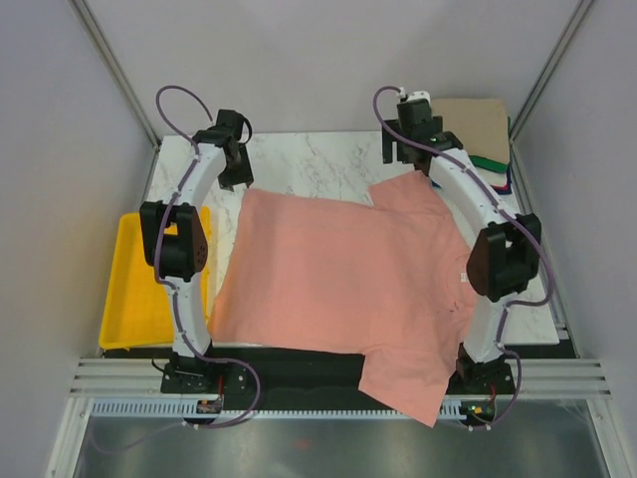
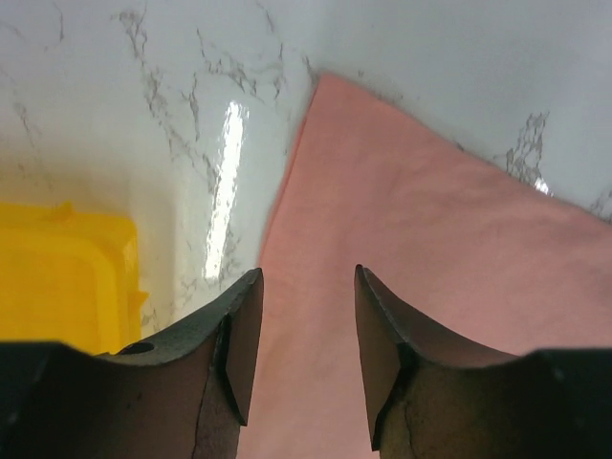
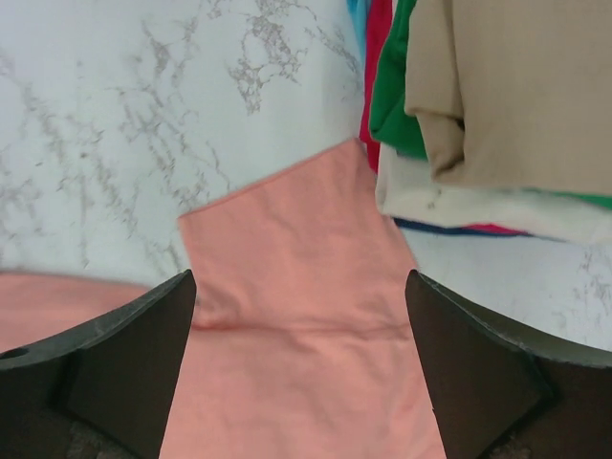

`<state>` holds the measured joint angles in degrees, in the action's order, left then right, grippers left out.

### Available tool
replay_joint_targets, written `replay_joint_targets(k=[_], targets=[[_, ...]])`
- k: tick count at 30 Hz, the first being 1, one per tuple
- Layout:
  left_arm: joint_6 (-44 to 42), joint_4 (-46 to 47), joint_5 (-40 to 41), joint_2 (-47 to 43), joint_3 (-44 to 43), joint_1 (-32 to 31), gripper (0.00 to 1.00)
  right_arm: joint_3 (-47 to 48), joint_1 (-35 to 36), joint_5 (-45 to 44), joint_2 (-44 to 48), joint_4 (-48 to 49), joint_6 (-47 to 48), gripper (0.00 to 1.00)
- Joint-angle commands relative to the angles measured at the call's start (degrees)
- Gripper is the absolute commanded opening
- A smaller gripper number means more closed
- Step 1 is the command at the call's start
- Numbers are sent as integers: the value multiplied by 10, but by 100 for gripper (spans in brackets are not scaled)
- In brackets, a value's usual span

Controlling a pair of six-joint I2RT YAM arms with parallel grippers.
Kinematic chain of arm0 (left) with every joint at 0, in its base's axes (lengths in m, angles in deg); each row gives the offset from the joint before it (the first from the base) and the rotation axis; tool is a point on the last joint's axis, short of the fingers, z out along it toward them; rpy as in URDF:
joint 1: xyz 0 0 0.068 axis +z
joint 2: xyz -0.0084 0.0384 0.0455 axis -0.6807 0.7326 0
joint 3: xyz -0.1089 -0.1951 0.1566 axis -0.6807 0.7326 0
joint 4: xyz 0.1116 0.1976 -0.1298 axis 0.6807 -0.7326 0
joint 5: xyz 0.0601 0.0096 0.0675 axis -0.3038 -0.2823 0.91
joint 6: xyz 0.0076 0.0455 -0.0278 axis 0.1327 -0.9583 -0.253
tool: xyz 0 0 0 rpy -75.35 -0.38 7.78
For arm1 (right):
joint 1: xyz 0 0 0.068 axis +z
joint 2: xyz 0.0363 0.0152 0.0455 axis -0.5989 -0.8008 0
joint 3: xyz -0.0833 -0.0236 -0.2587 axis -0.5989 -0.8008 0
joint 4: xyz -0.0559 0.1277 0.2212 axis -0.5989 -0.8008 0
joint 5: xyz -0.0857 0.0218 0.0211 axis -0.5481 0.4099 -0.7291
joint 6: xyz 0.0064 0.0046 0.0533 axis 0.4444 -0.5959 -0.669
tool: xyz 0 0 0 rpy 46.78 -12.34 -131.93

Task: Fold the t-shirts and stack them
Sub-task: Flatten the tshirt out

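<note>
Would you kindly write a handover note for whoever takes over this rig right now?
Left gripper: open, empty, over far-left corner of the pink t-shirt.
Right gripper: open, empty, over its far sleeve.
Pink t-shirt: spread flat on the table, unfolded, one sleeve off the near edge.
Done: folded stack, far-right corner, tan on top.
To do: fold the pink shirt, add it to the stack.
</note>
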<state>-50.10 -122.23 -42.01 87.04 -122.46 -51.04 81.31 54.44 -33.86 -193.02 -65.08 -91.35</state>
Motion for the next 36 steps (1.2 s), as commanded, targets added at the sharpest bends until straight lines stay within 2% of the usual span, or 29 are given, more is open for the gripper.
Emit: replay_joint_targets(k=[1,5,8,11,18,22,28,34,36], targets=[[37,70,-10,-97,91,-16,50,-97,2,51,103,31,-77,98],[35,97,-29,-100,135,-47,49,-233,0,119,132,21,-137,98],[43,133,-96,-80,165,-57,46,-301,0,140,126,27,-155,98],[55,147,-130,-53,171,-57,45,-321,0,134,102,41,-160,98],[84,148,-134,-2,167,-52,43,-296,0,111,11,38,-164,98],[100,148,-139,31,162,-36,41,-249,0,130,-54,34,-157,98],[108,148,-151,63,144,16,40,-110,0,147,-157,-10,-142,98],[69,141,-163,121,28,31,41,68,-1,150,-251,-65,-117,98],[63,113,-164,143,-49,33,41,129,-3,161,-284,-72,-106,98]])
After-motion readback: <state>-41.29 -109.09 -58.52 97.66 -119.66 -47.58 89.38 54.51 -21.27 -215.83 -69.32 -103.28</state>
